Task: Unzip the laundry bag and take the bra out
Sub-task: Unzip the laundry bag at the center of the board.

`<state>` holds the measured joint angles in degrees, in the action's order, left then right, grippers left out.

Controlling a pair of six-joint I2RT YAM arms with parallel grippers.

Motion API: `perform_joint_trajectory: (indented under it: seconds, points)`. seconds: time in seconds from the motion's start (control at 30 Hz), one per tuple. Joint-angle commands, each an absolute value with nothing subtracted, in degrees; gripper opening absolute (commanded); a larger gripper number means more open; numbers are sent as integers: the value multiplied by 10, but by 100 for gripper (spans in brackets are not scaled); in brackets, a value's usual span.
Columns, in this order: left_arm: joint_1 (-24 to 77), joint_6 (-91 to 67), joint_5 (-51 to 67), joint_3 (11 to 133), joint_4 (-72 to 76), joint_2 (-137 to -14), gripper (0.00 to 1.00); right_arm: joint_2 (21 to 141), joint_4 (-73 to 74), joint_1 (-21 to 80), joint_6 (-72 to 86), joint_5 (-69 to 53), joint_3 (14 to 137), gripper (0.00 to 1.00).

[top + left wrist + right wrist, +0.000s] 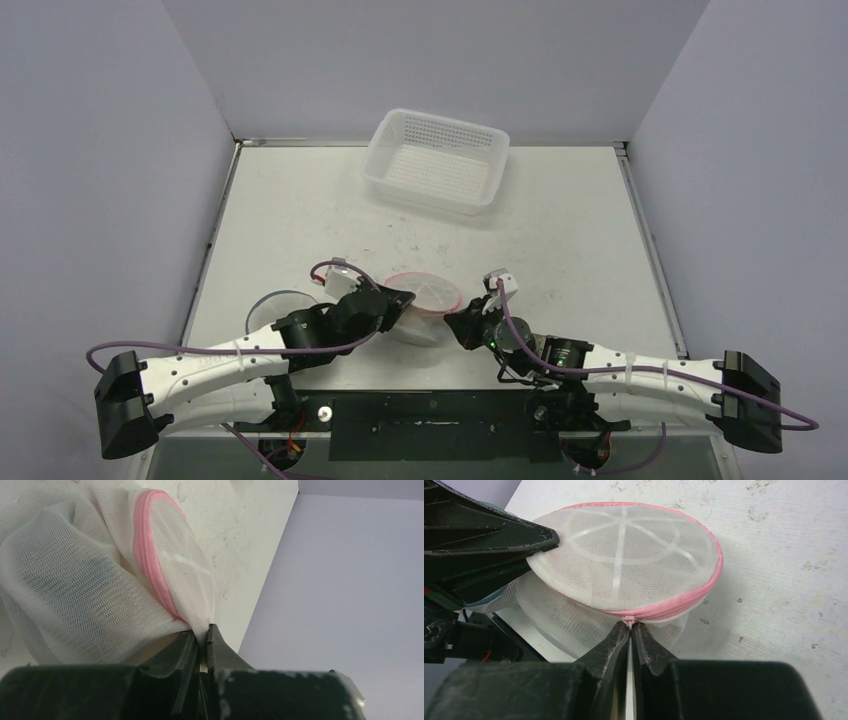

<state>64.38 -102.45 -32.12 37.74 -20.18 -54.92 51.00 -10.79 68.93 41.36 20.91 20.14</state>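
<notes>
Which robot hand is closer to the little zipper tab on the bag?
Right. The right gripper has its jaws shut on the zipper tab of the laundry bag. The left gripper pinches the bag's mesh on another side, away from the tab.

A robotics lab cell is indicated: a scuffed white table (560, 230) is enclosed by plain panels (430, 60) beyond the left pincer (407, 297).

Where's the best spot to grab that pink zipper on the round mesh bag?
The small pull tab jutting from the pink zipper, approached edge-on from the right arm's side, where the right gripper pinches it. The left gripper clamps the mesh opposite, steadying the laundry bag.
</notes>
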Motion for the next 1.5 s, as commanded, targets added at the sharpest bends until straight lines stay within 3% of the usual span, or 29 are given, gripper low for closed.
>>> perform_joint_trajectory:
  seconds: [0.0, 0.27, 0.5, 0.57, 0.77, 0.9, 1.13, 1.47]
  points:
    - [631, -894, -283, 357, -70, -539, 0, 475, -50, 695, 370, 266, 229, 5]
    - [527, -759, -44, 304, 208, -578, 6, 441, 69, 771, 313, 359, 311, 5]
    - [484, -689, 75, 393, 234, -668, 13, 432, 105, 796, 297, 388, 342, 5]
    - [477, -691, 84, 392, 240, -683, 25, 444, 104, 796, 299, 388, 339, 5]
    - [470, -727, 69, 311, 271, -668, 76, 486, 69, 796, 320, 368, 311, 5]
    - [470, -725, 51, 297, 182, -609, 96, 508, 47, 796, 323, 359, 300, 5]
    - [483, -706, 27, 309, 47, -517, 97, 522, 17, 795, 307, 344, 296, 5]
    - [606, -762, -50, 374, -50, -585, 90, 536, 6, 796, 309, 332, 300, 5]
